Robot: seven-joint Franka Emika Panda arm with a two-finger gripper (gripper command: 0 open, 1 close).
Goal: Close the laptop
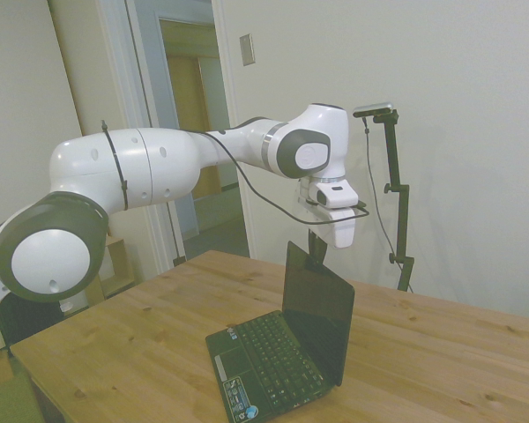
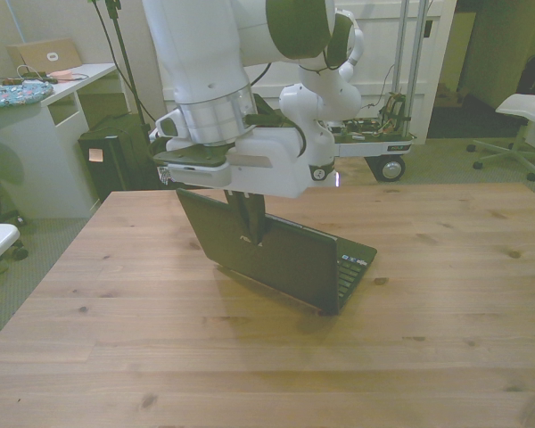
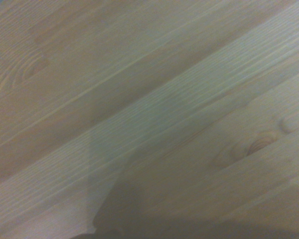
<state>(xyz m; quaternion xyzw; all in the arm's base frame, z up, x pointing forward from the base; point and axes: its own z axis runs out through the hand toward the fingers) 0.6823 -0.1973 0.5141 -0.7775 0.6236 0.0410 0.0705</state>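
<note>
Front view, nearest zone: a broad bare stretch of the wooden table (image 2: 267,357) lies between the camera and the laptop (image 2: 281,259). The wrist view shows only blurred wood grain, with a dark shadow along one edge.

Middle zone: the laptop stands open near the table's centre, its lid close to upright and its keyboard (image 1: 278,357) flat on the wood. In the front view the lid's back faces the camera and the base projects toward the front view's right. The gripper (image 2: 250,218) hangs behind the lid's back, near its upper edge. The fingers (image 2: 255,221) are drawn together into one dark blade with no visible gap and nothing held between them. In the side view the fingertips meet the lid's top edge (image 1: 317,262); whether they touch it or stand just clear cannot be told.

Step in hand, as judged: the pushing contact is being set against the lid's back; the lid is not yet folded. The next move calls for a push toward the keyboard that follows the lid's arc downward, so that the fingers ride the back panel and do not slip over the top edge.

Far zone: open table surrounds the laptop on all sides, and no edge lies near. A desk (image 2: 45,98) and an office chair (image 2: 522,111) stand well beyond the table.
</note>
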